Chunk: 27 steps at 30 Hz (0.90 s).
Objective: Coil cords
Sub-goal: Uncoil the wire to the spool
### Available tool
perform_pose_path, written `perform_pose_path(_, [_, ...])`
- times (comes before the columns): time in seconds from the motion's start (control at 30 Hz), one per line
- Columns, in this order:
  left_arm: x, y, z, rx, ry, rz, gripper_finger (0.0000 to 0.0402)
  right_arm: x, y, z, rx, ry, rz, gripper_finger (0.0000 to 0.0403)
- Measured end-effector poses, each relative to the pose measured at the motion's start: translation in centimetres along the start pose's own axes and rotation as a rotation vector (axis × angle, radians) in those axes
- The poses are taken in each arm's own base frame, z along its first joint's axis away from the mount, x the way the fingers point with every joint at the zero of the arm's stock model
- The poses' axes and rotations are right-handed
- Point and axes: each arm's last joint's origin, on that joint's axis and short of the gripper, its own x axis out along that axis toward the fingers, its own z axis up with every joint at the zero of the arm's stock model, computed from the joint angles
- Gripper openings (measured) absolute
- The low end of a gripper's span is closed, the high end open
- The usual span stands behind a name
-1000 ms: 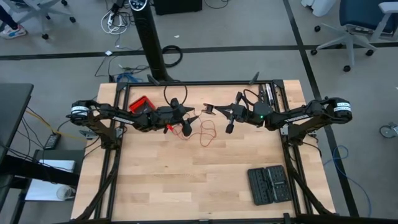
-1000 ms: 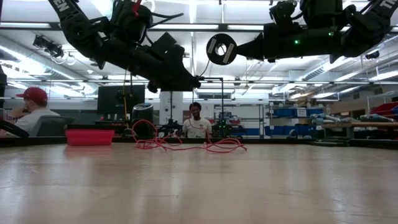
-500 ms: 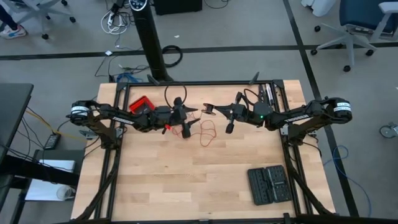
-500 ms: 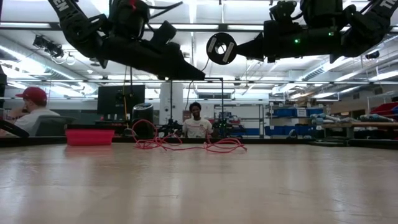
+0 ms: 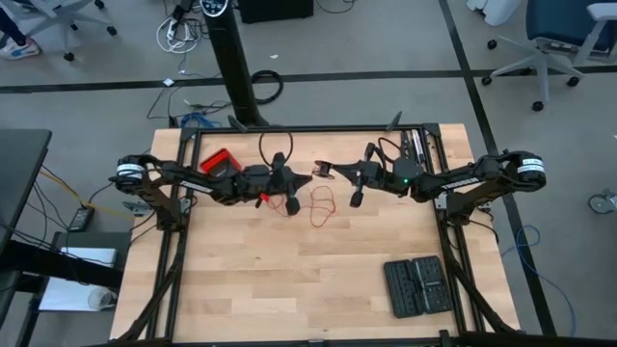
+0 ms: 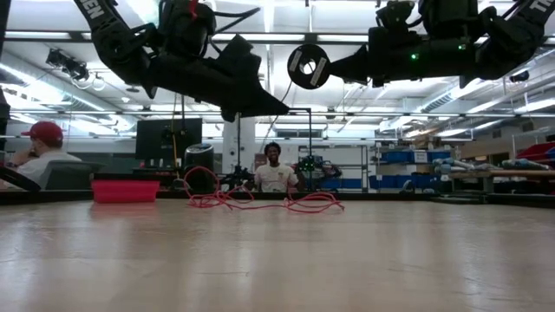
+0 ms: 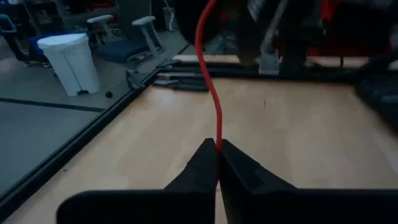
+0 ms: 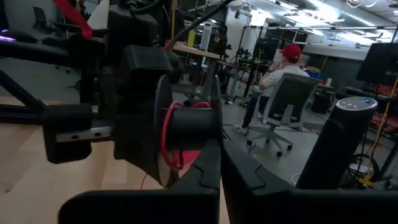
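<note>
The cord is a thin red wire. Part of it lies in loose loops (image 5: 322, 203) on the wooden table's middle, seen as a low red tangle (image 6: 260, 202) in the low view. One strand rises (image 7: 210, 74) to a small black spool (image 6: 309, 67), whose hub carries a few red turns (image 8: 166, 134). My left gripper (image 5: 308, 179) hangs above the table, shut on that strand, just left of the spool. My right gripper (image 5: 328, 171) is shut on the spool and faces the left gripper across a small gap. My left gripper pinches the single red strand (image 7: 218, 144) between its two fingertips. It comes level from the table's left. The strand runs on from the tips to the spool, clear of the table. My right gripper holds the black spool at the edge of its flange (image 8: 214, 144), fingers level from the table's right. The spool hangs clear above the table, one round face (image 6: 309, 67) toward the near edge. The fingers hide the exact place of contact.
A red box with a black top (image 5: 221, 161) sits at the far left, beside the left arm. Two black cases (image 5: 417, 286) lie at the near right. A black cable loop (image 5: 274, 145) hangs over the far edge. People sit beyond the table (image 6: 276, 167).
My left gripper has risen from a downward tilt to level, moved a little toward the table's right and the spool, and shut on the red strand. The right gripper and the spool have kept still.
</note>
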Motion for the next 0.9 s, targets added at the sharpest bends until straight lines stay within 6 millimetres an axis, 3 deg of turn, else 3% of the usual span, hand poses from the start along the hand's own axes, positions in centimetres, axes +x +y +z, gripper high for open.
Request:
perform_pose_path(0.27, [-0.2, -0.1, 0.4, -0.001, -0.012, 0.011, 0.0002, 0.0, 0.0, -0.3, -0.013, 0.025, 0.016, 0.0000])
perform_pose_path(0.63, [-3.4, 0.8, 4.6, 0.103, -0.087, 0.094, 0.0000, 0.0, -0.1, -0.6, -0.035, 0.057, 0.017, 0.0000])
perform_pose_path(0.9, [-3.8, -0.3, 4.9, 0.094, -0.110, -0.109, 0.0000, 0.0, -0.5, -0.9, -0.043, 0.086, -0.032, 0.0000])
